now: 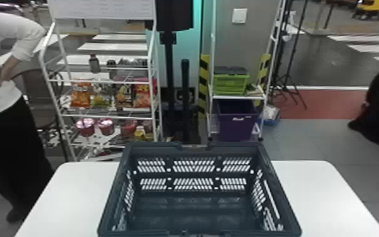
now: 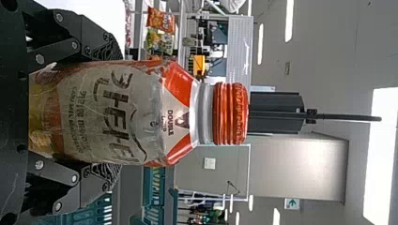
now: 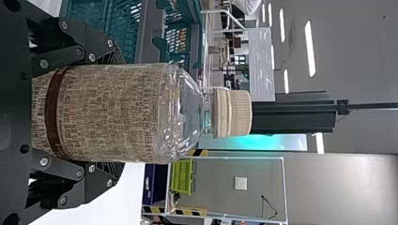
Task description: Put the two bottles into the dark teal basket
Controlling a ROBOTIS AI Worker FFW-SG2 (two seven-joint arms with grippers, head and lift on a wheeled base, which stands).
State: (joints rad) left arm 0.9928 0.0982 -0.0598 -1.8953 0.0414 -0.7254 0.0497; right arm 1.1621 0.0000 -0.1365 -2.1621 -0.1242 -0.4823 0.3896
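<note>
Left gripper (image 2: 110, 111): red bottle (image 2: 176, 112) clamped!
Right gripper (image 3: 117, 113): clear bottle (image 3: 185, 112) gripped too!
Basket (image 1: 193, 197): backed by snack shelves (image 1: 104, 117).
Bottle bases: hidden.

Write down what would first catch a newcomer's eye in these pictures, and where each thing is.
The dark teal basket stands out first, centred on the white table. Next come two upright bottles: the orange-capped bottle gripped in the left end effector, and the cream-capped bottle gripped in the right end effector.
</note>
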